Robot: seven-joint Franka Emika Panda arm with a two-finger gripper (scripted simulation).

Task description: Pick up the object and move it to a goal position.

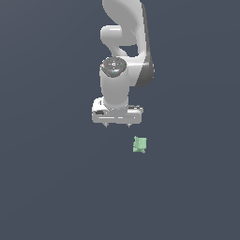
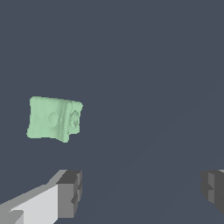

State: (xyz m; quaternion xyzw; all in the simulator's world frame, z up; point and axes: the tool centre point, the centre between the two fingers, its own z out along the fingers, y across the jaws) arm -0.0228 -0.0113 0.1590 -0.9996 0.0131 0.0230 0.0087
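Exterior view shows you the white arm (image 1: 123,56) reaching down with its tool (image 1: 116,125) pointed at the dark grey counter (image 1: 51,187), while the pale green object (image 1: 139,145) lies on that surface just beside the tool, toward the exterior view's right and nearer the camera. Wrist view gives you the tool spread wide, both grey fingertips (image 2: 70,193) well apart with nothing between them, and the lumpy object (image 2: 54,118) sits outside the gap, touching neither fingertip.
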